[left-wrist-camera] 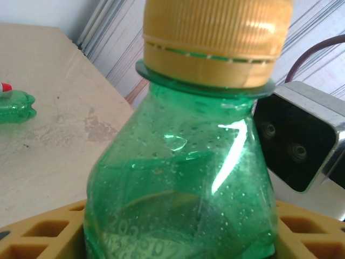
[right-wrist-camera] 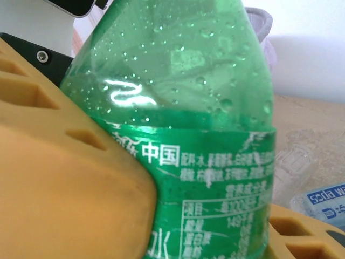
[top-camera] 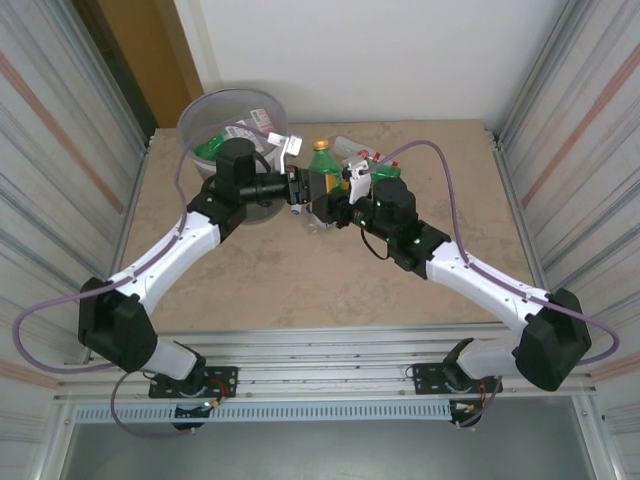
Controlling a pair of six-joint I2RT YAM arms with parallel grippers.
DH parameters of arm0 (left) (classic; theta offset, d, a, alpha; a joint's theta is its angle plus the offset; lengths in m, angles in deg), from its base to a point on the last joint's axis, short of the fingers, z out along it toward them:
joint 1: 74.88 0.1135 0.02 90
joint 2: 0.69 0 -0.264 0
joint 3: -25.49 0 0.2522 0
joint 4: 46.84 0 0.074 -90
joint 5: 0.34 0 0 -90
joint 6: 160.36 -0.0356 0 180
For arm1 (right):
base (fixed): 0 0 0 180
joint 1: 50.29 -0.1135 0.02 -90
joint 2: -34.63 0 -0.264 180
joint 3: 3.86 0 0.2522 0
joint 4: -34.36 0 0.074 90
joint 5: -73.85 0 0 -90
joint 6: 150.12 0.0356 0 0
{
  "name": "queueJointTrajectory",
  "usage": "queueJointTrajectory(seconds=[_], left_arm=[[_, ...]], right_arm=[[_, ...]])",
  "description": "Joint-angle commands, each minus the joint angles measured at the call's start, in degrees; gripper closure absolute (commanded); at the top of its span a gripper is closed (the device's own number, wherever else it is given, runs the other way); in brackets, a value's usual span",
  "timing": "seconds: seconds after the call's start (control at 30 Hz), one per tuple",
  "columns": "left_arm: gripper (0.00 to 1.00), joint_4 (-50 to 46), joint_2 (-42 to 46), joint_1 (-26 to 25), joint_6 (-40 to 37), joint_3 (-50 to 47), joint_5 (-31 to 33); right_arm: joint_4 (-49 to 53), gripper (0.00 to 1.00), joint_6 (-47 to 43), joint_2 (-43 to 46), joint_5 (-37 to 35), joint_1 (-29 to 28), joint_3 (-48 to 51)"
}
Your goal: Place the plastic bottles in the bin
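Observation:
A green bottle (top-camera: 322, 162) with a yellow cap stands upright between both grippers at the table's middle back. My left gripper (top-camera: 312, 190) is closing on its lower body; in the left wrist view the green bottle (left-wrist-camera: 183, 178) sits between the yellow fingers (left-wrist-camera: 38, 232). My right gripper (top-camera: 340, 205) grips the same bottle from the other side; its yellow finger (right-wrist-camera: 70, 189) presses the green label (right-wrist-camera: 215, 178). The bin (top-camera: 205, 108) stands at the back left, just left of the bottle, with a green bottle (top-camera: 210, 148) and other bottles inside.
More crushed bottles (top-camera: 372, 160) lie behind the right gripper. A small green bottle (left-wrist-camera: 13, 105) with a red cap lies on the table. A clear bottle with a blue label (right-wrist-camera: 318, 200) lies at the table's middle back. Corrugated metal walls flank the table.

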Motion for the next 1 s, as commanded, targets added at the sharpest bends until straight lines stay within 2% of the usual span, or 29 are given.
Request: queueJointTrajectory(seconds=[0.0,0.13,0.23,0.33,0.47,0.6,0.73,0.83,0.97], left_arm=[[0.64,1.76,-0.19,-0.87,0.79,1.42,-1.88],[0.79,1.74,0.4,-0.87,0.0,1.36,-0.55],[0.87,-1.0,1.13,-0.86,-2.63,2.64,1.76],[0.91,-6.82,2.24,-0.62,-7.63,5.36,6.03],[0.95,-14.48,3.88,0.48,-13.75,9.05,13.03],[0.97,-21.82,4.71,2.3,-19.42,13.29,21.23],[0.97,-28.74,4.62,3.39,-26.06,19.5,34.0],[0.97,-32.03,3.48,5.01,-27.72,23.53,41.48],[0.97,-34.83,1.13,7.81,-27.3,27.3,46.85]], right_arm=[[-1.9,0.54,-0.93,-0.65,0.82,-0.68,-3.01],[-1.13,0.46,-0.93,-0.17,0.41,-0.69,-3.1],[0.18,0.29,-1.24,0.62,-0.16,-0.69,-2.88],[1.76,0.15,-1.5,1.88,-1.47,-0.75,-2.47],[3.58,0.03,-1.36,4.31,-4.35,-0.76,-0.8],[4.85,0.02,-0.67,7.24,-7.6,-0.69,1.4],[7.81,0.02,0.36,9.78,-11.49,-0.64,2.63],[9.88,0.02,1.47,11.16,-13.81,-0.56,3.46],[11.44,0.02,2.87,12.38,-15.57,-0.45,4.24]])
